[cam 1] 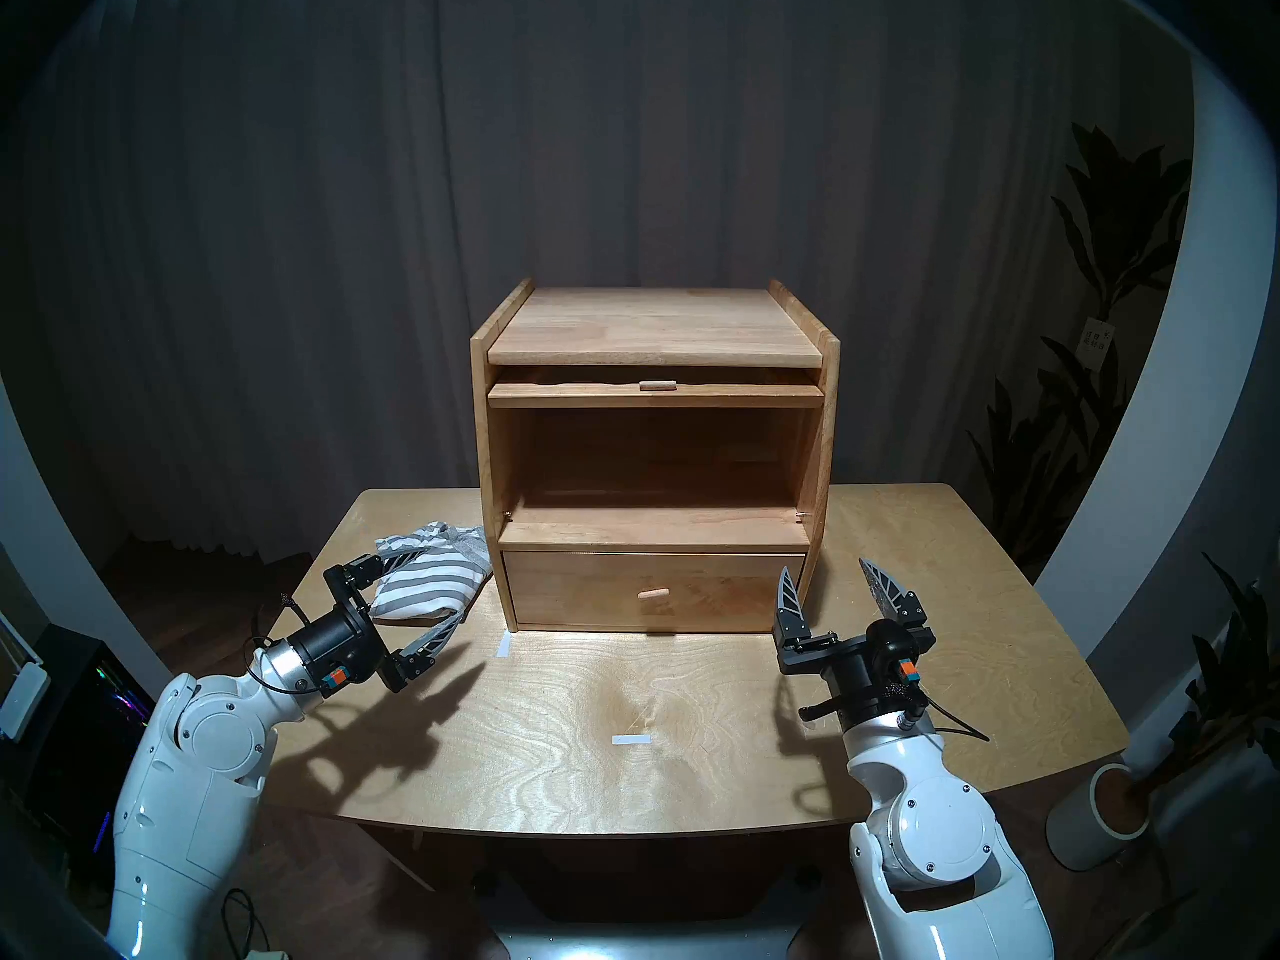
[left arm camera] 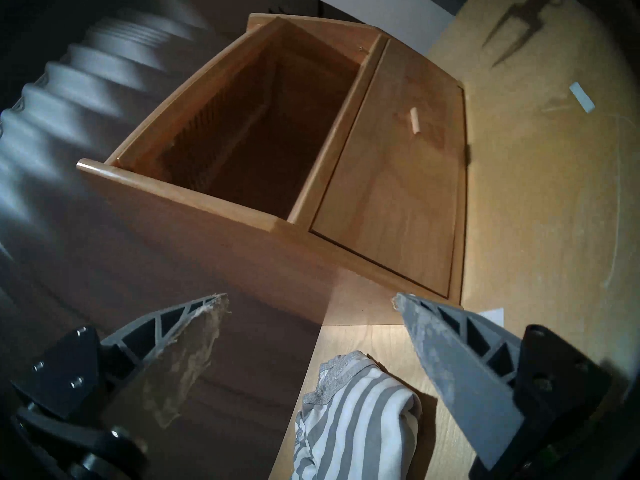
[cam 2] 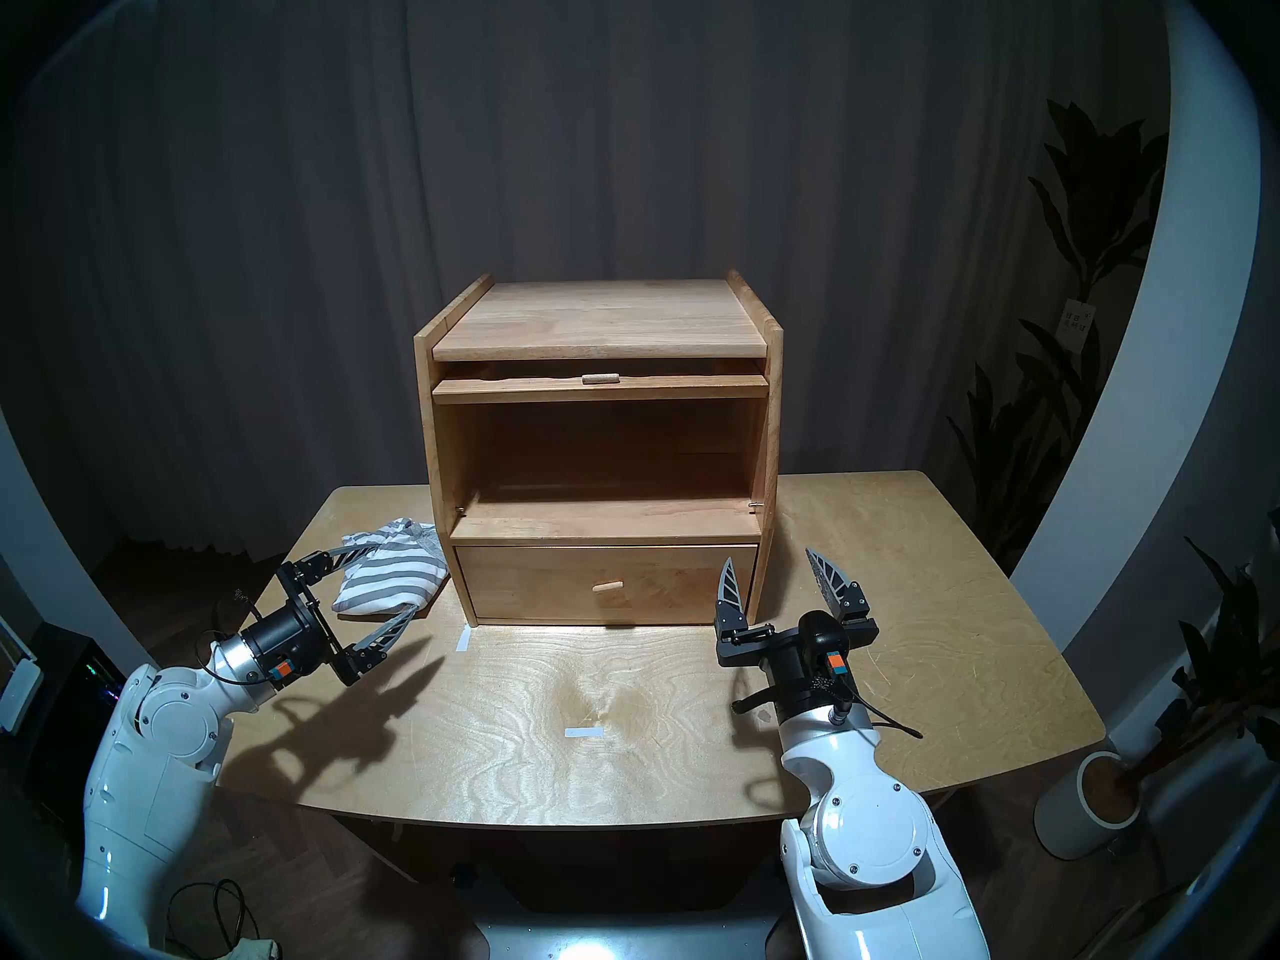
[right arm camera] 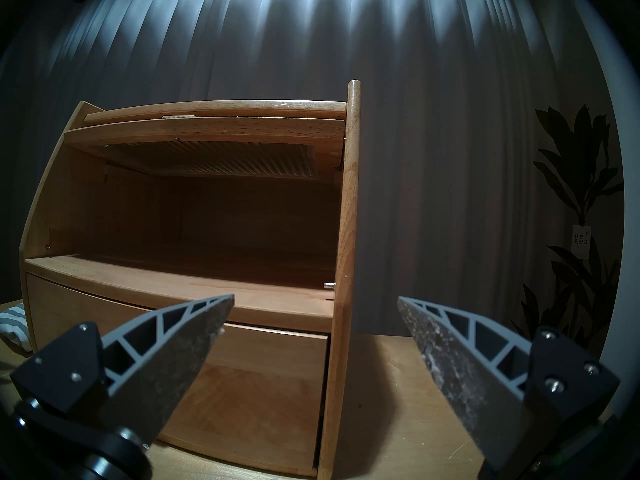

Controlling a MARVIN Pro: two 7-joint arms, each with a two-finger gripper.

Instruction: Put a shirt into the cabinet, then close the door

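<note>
With our left claw (cam 1: 424, 586) spread open around the striped shirt (cam 1: 431, 577) lying on the surface (cam 1: 692, 716) left of the cabinet (cam 1: 654, 453), and our right claw (cam 1: 824, 576) open and empty near its drawer, we risk pinching only a loose fold, so the shirt sags and snags on the compartment's edge.

Shirt (cam 1: 431, 577) on the table (cam 1: 692, 716), just left of the cabinet (cam 1: 654, 453).

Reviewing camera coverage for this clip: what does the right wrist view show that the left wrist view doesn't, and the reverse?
Both wrist views show the door lifted flat under the cabinet's top, its ribbed window facing down, but only the right one shows the open right gripper. Only the left wrist view shows the open left gripper above the striped shirt and the drawer's peg handle. Both show the cabinet with its upper compartment empty.
</note>
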